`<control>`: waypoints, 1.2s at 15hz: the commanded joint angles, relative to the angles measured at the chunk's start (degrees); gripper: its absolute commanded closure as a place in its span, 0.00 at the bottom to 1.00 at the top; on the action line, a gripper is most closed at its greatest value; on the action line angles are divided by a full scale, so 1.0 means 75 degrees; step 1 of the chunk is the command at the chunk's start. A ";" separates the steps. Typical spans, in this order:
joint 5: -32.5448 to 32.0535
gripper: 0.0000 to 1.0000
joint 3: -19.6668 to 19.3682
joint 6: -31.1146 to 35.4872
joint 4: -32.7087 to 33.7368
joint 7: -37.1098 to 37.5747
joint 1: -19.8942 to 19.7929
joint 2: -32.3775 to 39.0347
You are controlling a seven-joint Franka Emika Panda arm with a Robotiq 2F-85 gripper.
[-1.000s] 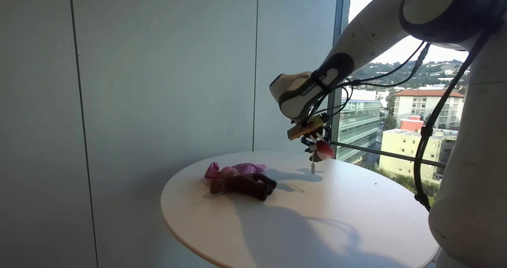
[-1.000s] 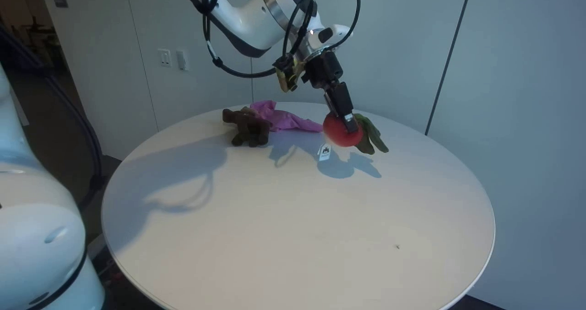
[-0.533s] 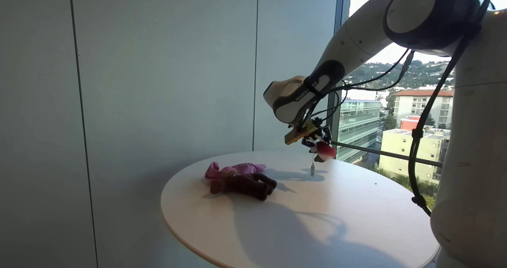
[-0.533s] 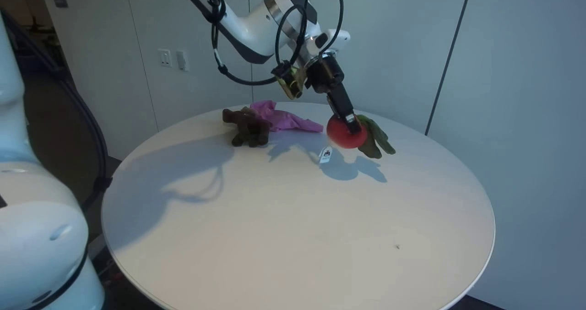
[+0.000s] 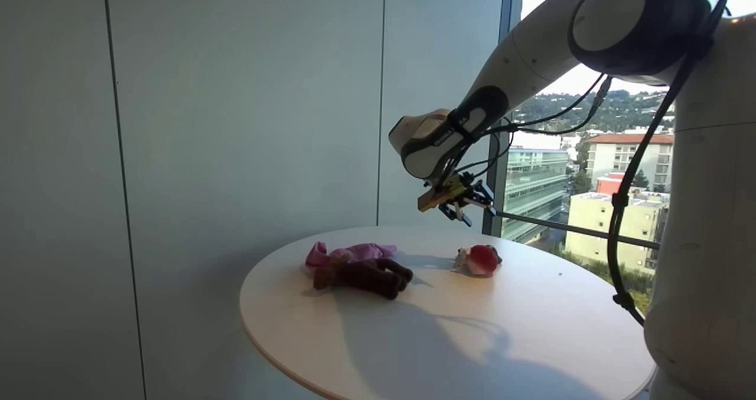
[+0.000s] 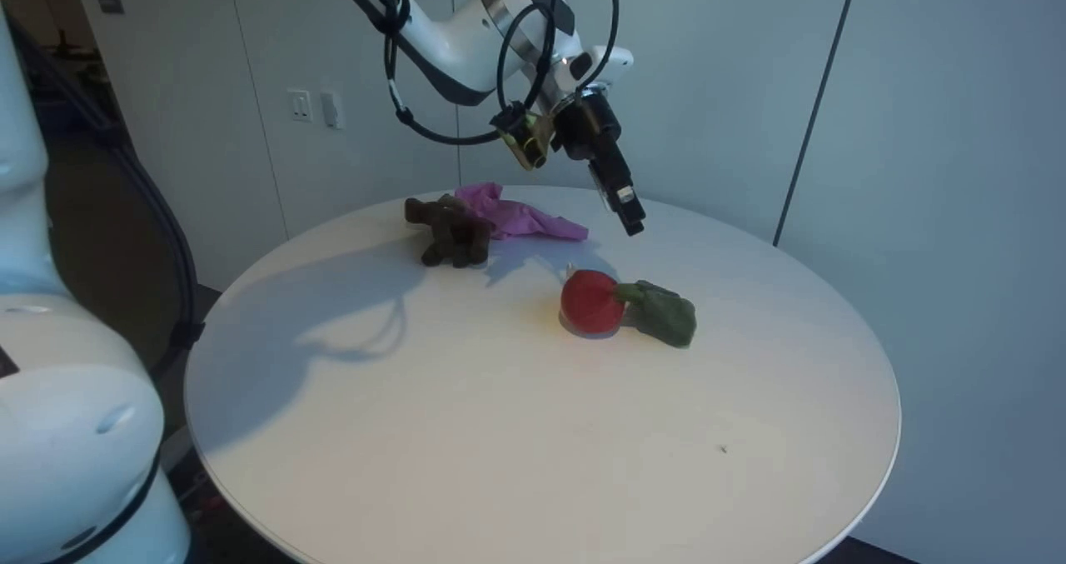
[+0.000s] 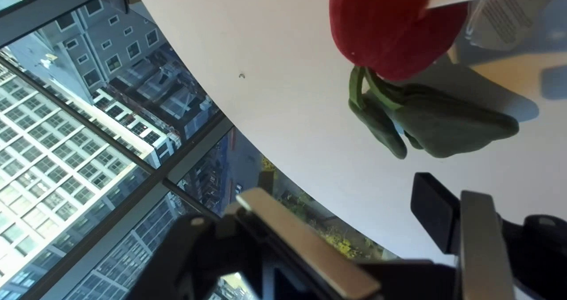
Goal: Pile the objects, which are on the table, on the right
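Note:
A red plush vegetable with green leaves lies on the white round table; its red body and a white tag show at the top of the wrist view. Above it my gripper hangs open, with nothing between its fingers. In both exterior views a brown plush animal and a pink soft item lie side by side, touching or nearly so, apart from the red plush. What the pink item is, I cannot tell.
The table's edge curves round the scene. Behind the gripper stands a large window, its frame crossing the wrist view. A pale wall rises at the back. A tiny dark speck marks the tabletop.
The gripper has opened and let go of the red plush. It has dropped onto the table and turned, its leaves lying flat. The arm lowered slightly, then rose a little. Brown and pink items stayed put.

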 commanded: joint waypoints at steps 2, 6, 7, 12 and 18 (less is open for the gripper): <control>0.0164 0.00 0.0039 0.0893 0.0051 -0.0167 0.0263 -0.0363; 0.0920 0.00 0.0271 0.1680 -0.0160 -0.0500 0.0589 -0.0992; 0.1167 0.00 0.0339 0.1850 -0.0189 -0.0587 0.0676 -0.1128; 0.2513 0.00 0.0795 0.2794 -0.0625 -0.0987 0.1119 -0.1741; 0.4480 0.00 0.1217 0.4234 -0.1729 -0.2212 0.1601 -0.2089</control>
